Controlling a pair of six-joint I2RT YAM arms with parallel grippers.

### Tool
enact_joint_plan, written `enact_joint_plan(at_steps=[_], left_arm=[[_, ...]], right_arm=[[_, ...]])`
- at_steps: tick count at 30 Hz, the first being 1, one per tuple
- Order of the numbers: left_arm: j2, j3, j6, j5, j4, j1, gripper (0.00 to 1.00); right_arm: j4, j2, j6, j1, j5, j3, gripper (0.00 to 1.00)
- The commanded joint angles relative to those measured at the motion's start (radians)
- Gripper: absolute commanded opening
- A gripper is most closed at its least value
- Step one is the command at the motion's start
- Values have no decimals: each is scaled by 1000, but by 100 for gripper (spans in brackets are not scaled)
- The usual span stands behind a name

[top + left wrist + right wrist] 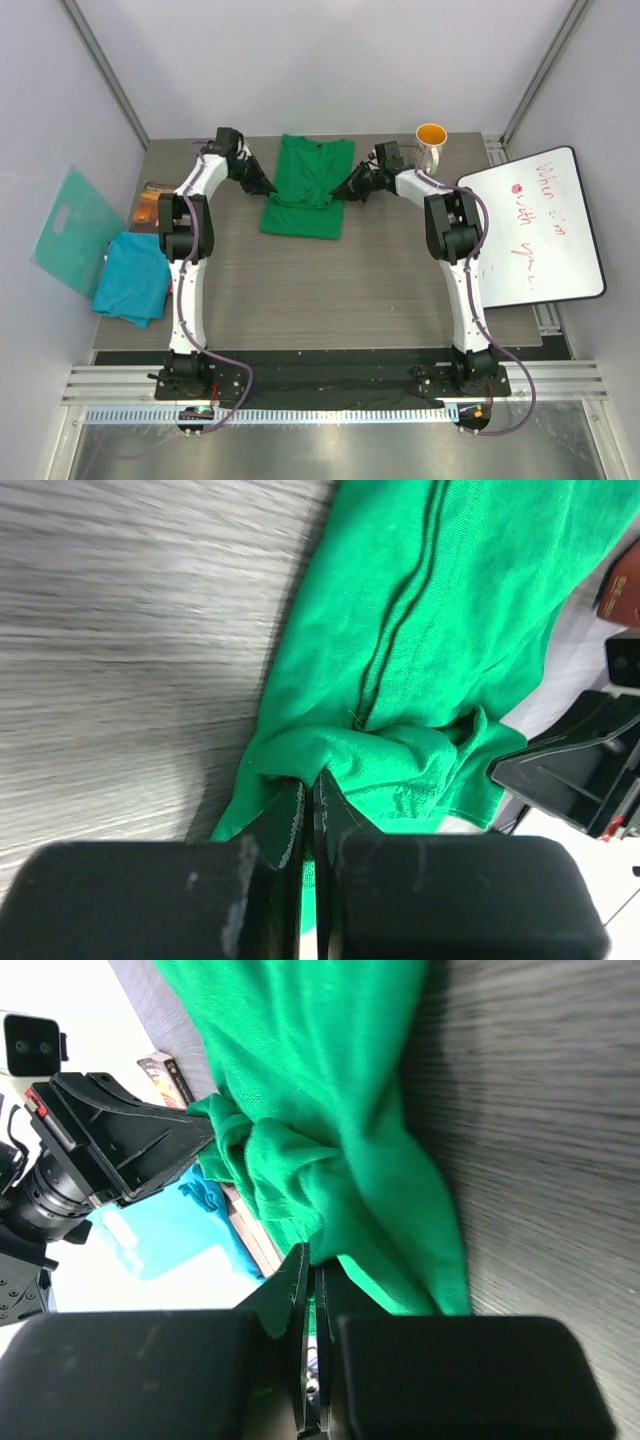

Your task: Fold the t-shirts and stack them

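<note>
Left gripper (pixel 309 792): both fingers are clamped together on a bunched fold of the green t-shirt (pixel 440 630). The cloth is pinched at the fingertips and no gap shows between the jaws.

Right gripper (pixel 310 1265): the fingers are likewise pressed together on a gathered fold at the opposite side of the same garment. Green cloth enters directly at the tips.

In the top view, the left gripper (pixel 268 188) and right gripper (pixel 342 190) face each other across the green t-shirt (pixel 305 205). Each meets one side edge at about mid-length. The cloth between them is drawn inward and wrinkled there, while the lower part lies flat.

T-shirts, count two:
- The green t-shirt lies on the far middle of the table (pixel 330 290), collar toward the far edge.
- The teal-blue t-shirt (pixel 132 280) lies folded at the left edge of the table, well apart from the green one. Neither gripper touches it.

Other items, one of each:
- A stiff teal board (pixel 70 232) with a handle hole sits off the left edge, just beside the teal-blue t-shirt.
- A brown book (pixel 150 205) lies at the far left of the table, beside the left arm, partly covered by the teal-blue t-shirt.
- A mug (pixel 432 140) with an orange interior stands upright at the far right, near the right arm's wrist.
- A whiteboard (pixel 530 225) with red handwriting lies at the right edge.
</note>
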State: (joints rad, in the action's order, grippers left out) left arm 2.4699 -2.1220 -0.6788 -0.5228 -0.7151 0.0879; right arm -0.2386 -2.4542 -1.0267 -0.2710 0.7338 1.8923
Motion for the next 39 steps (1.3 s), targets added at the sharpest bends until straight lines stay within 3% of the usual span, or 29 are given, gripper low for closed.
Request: enact_joint_plan(at_steps=[1,7,12,16,23,33,36,38,39], left_arm=[[12,-45,-41,3,31,-14,0],[23,-55,-79,-3,43,-17,0],[26,-46,-122,-45,80,-17,2],[23,-7,-198,-77,162,-17,9],[12,19,-269,-57,213,-17,22],[-43,77,-274,40,210,-37,29],[-37,79,-297,23,229,-45,25],[-29,79,-318,4,241,-47,6],[-29,86,-327,-17,265,-47,0]], right_arm=[[50,12,-42,6,-5,-4,8],[146,20,-142,21,-17,-73,8],[445,35,-361,30,-8,-216,8],[612,37,-452,33,-22,-272,18],[717,37,-523,36,-45,-283,24],[759,55,-562,46,-83,-335,30],[803,50,-604,46,-88,-357,25],[852,41,-630,46,-86,-371,20],[864,40,-644,46,-86,-375,9]])
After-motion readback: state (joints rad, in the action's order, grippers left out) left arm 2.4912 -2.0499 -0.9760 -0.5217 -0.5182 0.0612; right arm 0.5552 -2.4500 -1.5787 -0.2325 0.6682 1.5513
